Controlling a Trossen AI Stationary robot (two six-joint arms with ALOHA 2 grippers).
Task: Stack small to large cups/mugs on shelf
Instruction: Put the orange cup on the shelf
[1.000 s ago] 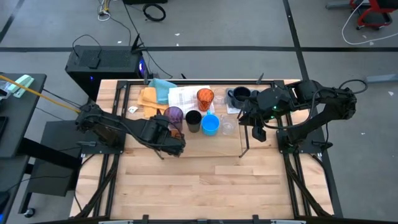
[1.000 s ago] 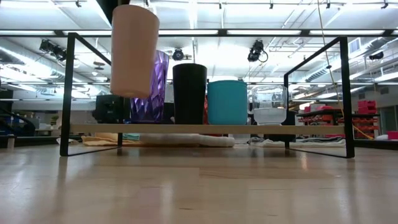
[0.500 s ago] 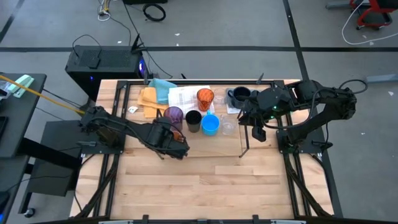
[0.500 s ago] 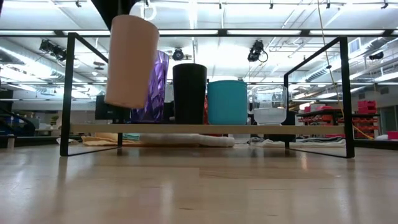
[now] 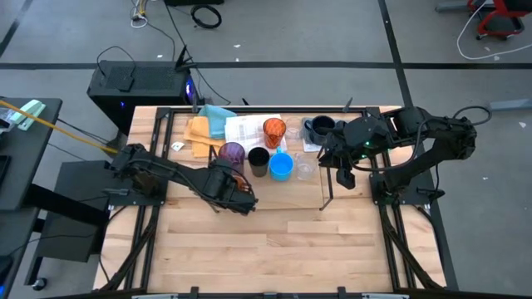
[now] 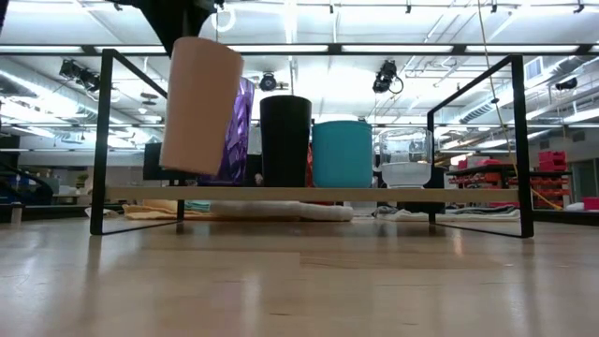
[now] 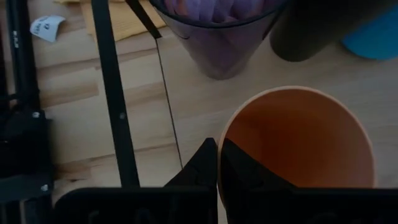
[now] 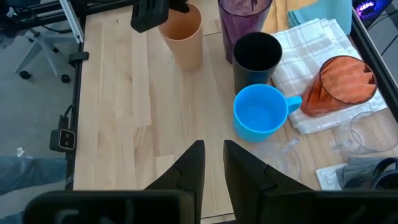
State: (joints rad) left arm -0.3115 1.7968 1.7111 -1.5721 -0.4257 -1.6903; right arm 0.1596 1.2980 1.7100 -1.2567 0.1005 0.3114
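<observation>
My left gripper (image 5: 242,198) is shut on a pale orange cup (image 6: 199,105) and holds it in the air by the left near part of the shelf (image 6: 309,194), a black rod frame with a wooden board. On the board stand a purple cup (image 6: 236,131), a black cup (image 6: 285,140), a bright blue mug (image 6: 342,153) and a clear glass (image 6: 405,159). A translucent orange cup (image 5: 274,130) and a dark navy mug (image 5: 320,127) stand farther back. My right gripper (image 5: 342,175) is open and empty at the shelf's right end. My left gripper pinches the pale orange cup's rim (image 7: 219,155), one finger inside the cup (image 7: 241,169) and one outside. The fingers come from above, pointing down. The cup hangs below them, mouth up, clear of the table and tilted a little.
Folded cloths, yellow (image 5: 198,131) and teal (image 5: 218,116), and a white checked towel (image 5: 249,129) lie behind the cups. The arm-mount rails (image 5: 141,216) run along both table sides. Bare wood (image 5: 283,249) lies toward the near edge.
My left gripper has gone toward the table's right and near edges and down, still shut on the pale orange cup. The cup has sunk lower in front of the shelf and tipped from upright to a slight tilt.
</observation>
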